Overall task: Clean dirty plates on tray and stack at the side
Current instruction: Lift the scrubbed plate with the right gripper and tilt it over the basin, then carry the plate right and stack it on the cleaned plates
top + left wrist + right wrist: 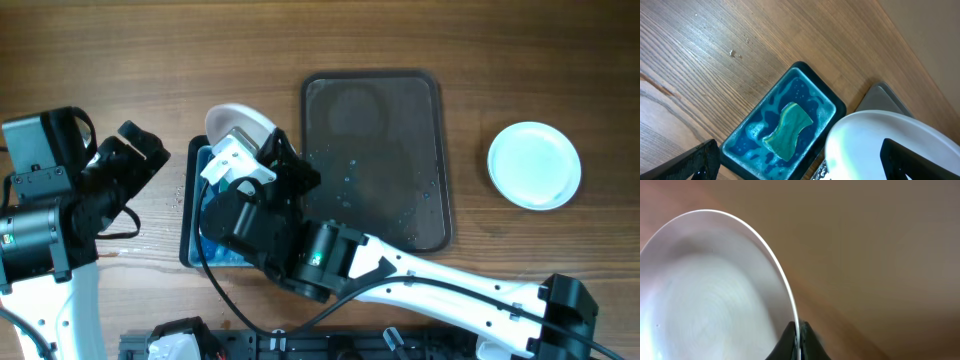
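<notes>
Plate [715, 295] pinched at rim by right tool [797, 339], over basin [805, 95] edge.

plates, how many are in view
2. The held plate is pinched by the right gripper over one end of the blue sponge tray; the second plate lies on the table right of the grey tray. Others could hide under the arm.

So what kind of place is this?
Probably a robot test bench set up for dishwashing: wooden table, wet tray, blue tub with a sponge, white plate.
</notes>
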